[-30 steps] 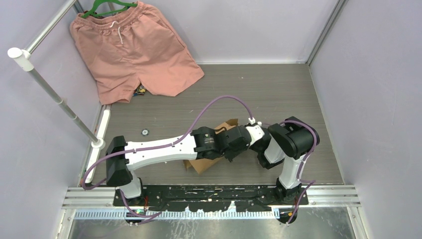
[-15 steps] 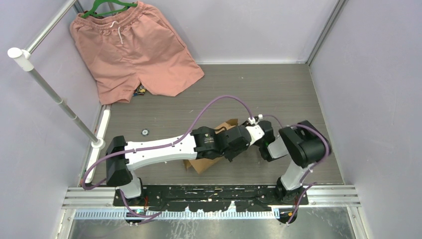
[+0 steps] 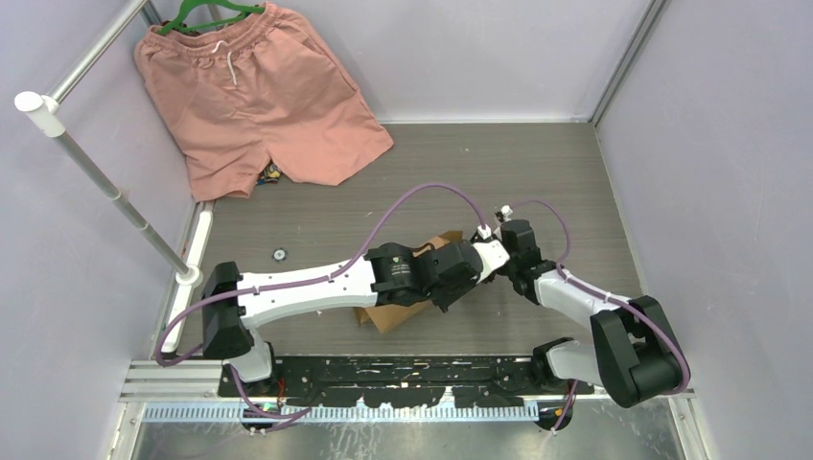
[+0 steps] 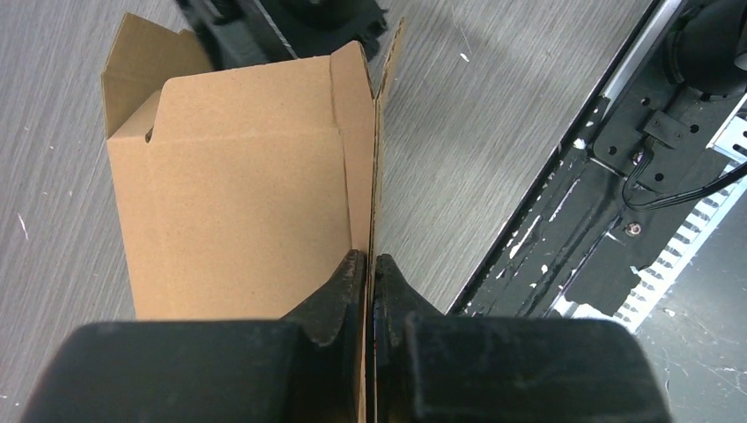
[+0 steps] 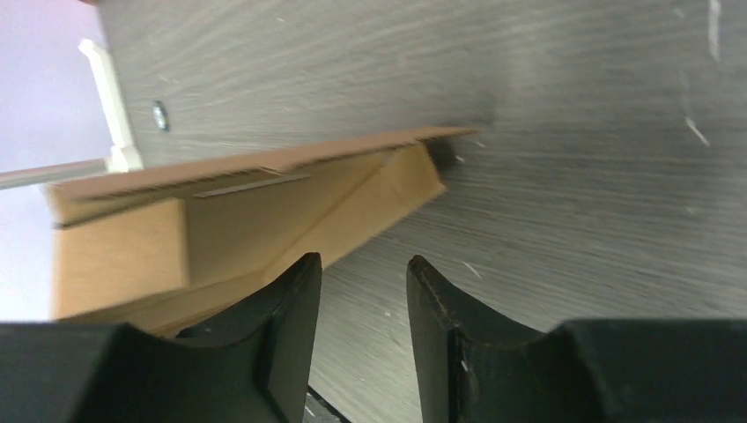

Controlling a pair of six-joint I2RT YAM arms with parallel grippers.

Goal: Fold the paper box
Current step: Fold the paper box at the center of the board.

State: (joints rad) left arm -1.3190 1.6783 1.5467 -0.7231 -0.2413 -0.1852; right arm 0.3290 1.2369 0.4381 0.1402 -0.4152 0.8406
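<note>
The paper box is brown corrugated cardboard, partly folded, lying on the grey table under my left arm. In the left wrist view the paper box shows a broad panel with notched flaps. My left gripper is shut on a thin upright cardboard edge of it. In the top view my left gripper is over the box's right end. My right gripper sits just right of it. In the right wrist view my right gripper is open with only table between the fingers, and the paper box lies to its left.
Salmon-pink shorts on a green hanger lie at the back left. A metal pole runs along the left side. A small round fitting sits on the table. The black base rail lines the near edge, and walls enclose the table.
The right arm's elbow has swung out to the right and down, and its jaws have spread wider. The left arm and the box have stayed put.
</note>
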